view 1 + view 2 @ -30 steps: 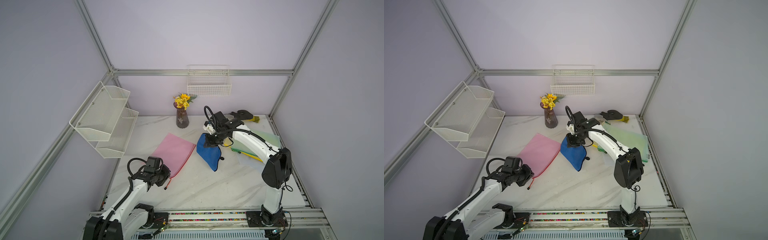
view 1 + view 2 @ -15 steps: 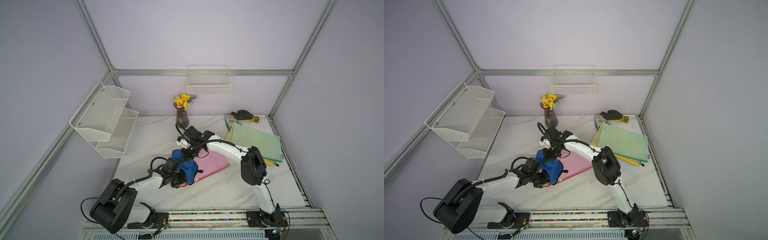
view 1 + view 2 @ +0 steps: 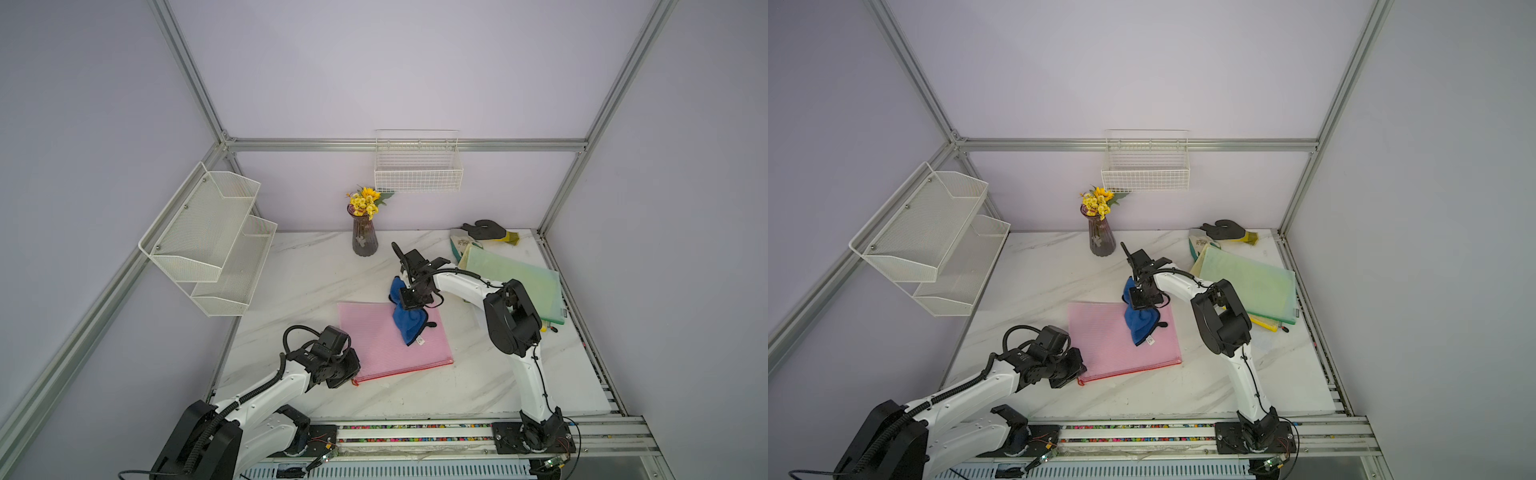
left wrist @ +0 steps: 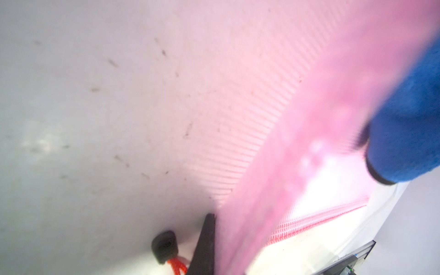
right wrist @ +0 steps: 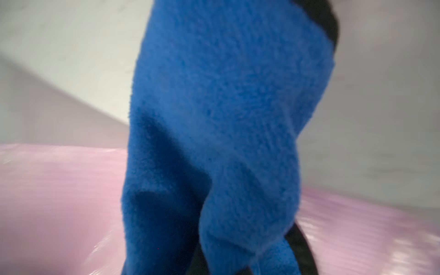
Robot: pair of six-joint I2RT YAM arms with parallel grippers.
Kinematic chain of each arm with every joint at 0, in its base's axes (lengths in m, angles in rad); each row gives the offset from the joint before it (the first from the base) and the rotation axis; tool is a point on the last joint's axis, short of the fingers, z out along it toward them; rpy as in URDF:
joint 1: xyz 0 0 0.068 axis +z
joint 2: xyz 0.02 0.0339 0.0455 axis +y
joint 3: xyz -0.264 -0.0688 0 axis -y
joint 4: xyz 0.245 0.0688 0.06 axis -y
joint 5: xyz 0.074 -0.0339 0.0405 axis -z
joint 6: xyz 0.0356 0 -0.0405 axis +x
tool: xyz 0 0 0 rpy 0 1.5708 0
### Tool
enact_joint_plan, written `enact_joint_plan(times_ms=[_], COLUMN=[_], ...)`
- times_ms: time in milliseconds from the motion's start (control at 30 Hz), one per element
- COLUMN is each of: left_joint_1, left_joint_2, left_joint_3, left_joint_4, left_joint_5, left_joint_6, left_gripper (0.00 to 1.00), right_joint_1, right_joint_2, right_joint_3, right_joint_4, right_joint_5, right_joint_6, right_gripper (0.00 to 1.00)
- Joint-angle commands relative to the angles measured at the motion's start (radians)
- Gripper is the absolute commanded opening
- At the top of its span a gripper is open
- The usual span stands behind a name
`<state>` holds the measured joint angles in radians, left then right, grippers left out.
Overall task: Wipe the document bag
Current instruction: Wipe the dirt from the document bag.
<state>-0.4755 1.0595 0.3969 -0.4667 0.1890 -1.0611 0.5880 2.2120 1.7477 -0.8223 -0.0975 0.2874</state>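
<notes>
The pink mesh document bag (image 3: 386,345) (image 3: 1108,349) lies flat on the marble table in both top views. My left gripper (image 3: 348,376) (image 3: 1076,373) is shut on its near left corner. In the left wrist view one black finger (image 4: 205,247) presses against the lifted pink bag (image 4: 281,162), beside the black zipper pull (image 4: 164,245) on its orange cord. My right gripper (image 3: 411,300) (image 3: 1142,300) is shut on a blue cloth (image 3: 409,326) (image 3: 1142,324), which drapes onto the bag's far right part. The blue cloth (image 5: 226,114) fills the right wrist view and hides the fingers.
A vase of yellow flowers (image 3: 365,235) stands at the back. A stack of green and yellow folders (image 3: 519,282) and work gloves (image 3: 484,229) lie at the back right. White mesh shelves (image 3: 216,237) hang on the left wall, a wire basket (image 3: 417,166) on the back wall.
The right gripper has carried the blue cloth from the bag's near left, close to the left gripper, across to its far right. The left arm has drawn back leftward with the bag's corner.
</notes>
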Motion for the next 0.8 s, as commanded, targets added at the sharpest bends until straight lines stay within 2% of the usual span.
enact_joint_plan(times_ms=[0,67,133,200,233,300,367,433,533,667,767], left_joint_1=[0.015,0.024,0.031,0.042,0.048,0.057,0.059,0.064,0.07,0.072,0.072], left_joint_2=[-0.012,-0.001,0.027,0.079,0.105,0.16,0.193,0.208,0.206,0.172,0.151], left_joint_3=[-0.016,-0.008,0.007,0.036,0.047,0.075,0.097,0.106,0.109,0.091,0.082], left_joint_4=[-0.14,-0.12,-0.082,-0.058,-0.046,-0.021,-0.004,0.01,0.003,-0.032,-0.078], left_joint_5=[-0.095,-0.108,-0.112,-0.11,-0.102,-0.085,-0.085,-0.085,-0.085,-0.059,-0.029], left_joint_6=[-0.014,-0.009,0.001,0.012,0.021,0.035,0.034,0.028,0.028,0.043,0.087], left_gripper=[0.0,0.0,0.0,0.0,0.0,0.0,0.0,0.0,0.0,0.0,0.0], right_joint_1=[0.03,0.091,0.153,0.198,0.217,0.244,0.255,0.263,0.181,0.014,-0.063], right_joint_2=[-0.027,-0.074,-0.092,-0.092,-0.094,-0.06,0.007,0.049,-0.005,-0.146,-0.2], right_joint_3=[-0.04,-0.035,0.012,0.05,0.05,0.063,0.1,0.112,-0.052,-0.234,-0.262], right_joint_4=[-0.132,-0.141,-0.183,-0.149,-0.098,-0.019,-0.034,-0.096,-0.092,-0.118,-0.157], right_joint_5=[0.226,0.099,-0.112,-0.364,-0.448,-0.538,-0.595,-0.533,-0.405,-0.105,0.101], right_joint_6=[-0.097,-0.155,-0.169,-0.135,-0.092,-0.001,0.029,0.027,0.063,0.058,0.007], right_gripper=[0.0,0.0,0.0,0.0,0.0,0.0,0.0,0.0,0.0,0.0,0.0])
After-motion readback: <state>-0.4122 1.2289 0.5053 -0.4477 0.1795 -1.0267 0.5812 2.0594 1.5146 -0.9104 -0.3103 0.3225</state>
